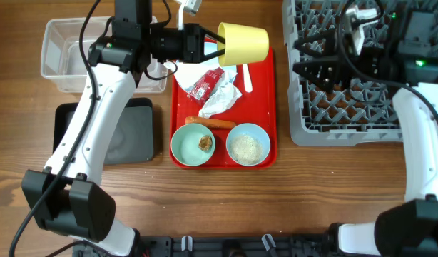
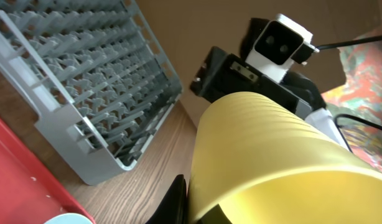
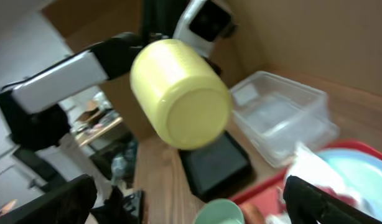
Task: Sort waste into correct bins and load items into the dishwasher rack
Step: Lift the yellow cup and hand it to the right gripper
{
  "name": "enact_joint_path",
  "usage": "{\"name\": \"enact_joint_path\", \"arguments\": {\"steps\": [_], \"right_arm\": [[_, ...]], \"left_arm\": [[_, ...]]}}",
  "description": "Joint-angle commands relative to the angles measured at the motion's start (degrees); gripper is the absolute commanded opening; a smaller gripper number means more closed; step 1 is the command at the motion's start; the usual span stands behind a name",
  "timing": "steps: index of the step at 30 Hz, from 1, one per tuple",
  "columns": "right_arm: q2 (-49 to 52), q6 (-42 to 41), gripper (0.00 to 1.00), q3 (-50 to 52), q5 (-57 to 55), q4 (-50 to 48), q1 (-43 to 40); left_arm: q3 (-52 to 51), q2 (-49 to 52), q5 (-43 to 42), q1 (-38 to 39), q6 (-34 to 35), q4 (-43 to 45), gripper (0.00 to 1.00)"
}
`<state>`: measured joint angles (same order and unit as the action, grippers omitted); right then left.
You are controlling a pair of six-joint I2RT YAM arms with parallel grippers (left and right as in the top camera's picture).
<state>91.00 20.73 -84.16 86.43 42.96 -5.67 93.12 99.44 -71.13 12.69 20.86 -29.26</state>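
Note:
My left gripper (image 1: 213, 44) is shut on the yellow cup (image 1: 244, 44) and holds it on its side above the far edge of the red tray; the cup fills the lower right of the left wrist view (image 2: 272, 162). My right gripper (image 1: 312, 68) is open and empty over the grey dishwasher rack (image 1: 354, 107), facing the cup (image 3: 181, 93). On the tray lie a red wrapper (image 1: 203, 84), white tissue (image 1: 220, 96), a carrot (image 1: 210, 123), a white spoon (image 1: 247, 78), a bowl with a brown scrap (image 1: 192, 144) and a bowl with rice (image 1: 247, 145). The pale-blue plate (image 3: 359, 174) is partly under the tissue.
The clear tub (image 1: 69, 53) stands at the far left, with the black tray (image 1: 126, 132) in front of it. The red serving tray (image 1: 265, 107) lies between the bins and the rack. The rack's near corner shows in the left wrist view (image 2: 85, 81).

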Motion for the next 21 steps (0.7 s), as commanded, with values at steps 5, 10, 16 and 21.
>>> {"name": "enact_joint_path", "arguments": {"steps": [5, 10, 16, 21], "right_arm": [[2.2, -3.4, 1.00, -0.6, 6.0, -12.7, 8.1], [2.2, -10.4, 0.99, -0.6, 2.7, -19.8, 10.0], [2.3, -10.6, 0.72, -0.6, 2.3, -19.8, 10.3], [2.3, -11.9, 0.36, -0.6, 2.3, -19.8, 10.3]], "left_arm": [[0.4, 0.7, -2.8, 2.7, -1.1, 0.1, 0.04], [0.4, 0.7, -2.8, 4.4, -0.9, 0.1, 0.04], [0.4, 0.7, -2.8, 4.7, -0.9, 0.1, 0.04], [0.4, 0.7, -2.7, 4.7, -0.9, 0.2, 0.05]]}}
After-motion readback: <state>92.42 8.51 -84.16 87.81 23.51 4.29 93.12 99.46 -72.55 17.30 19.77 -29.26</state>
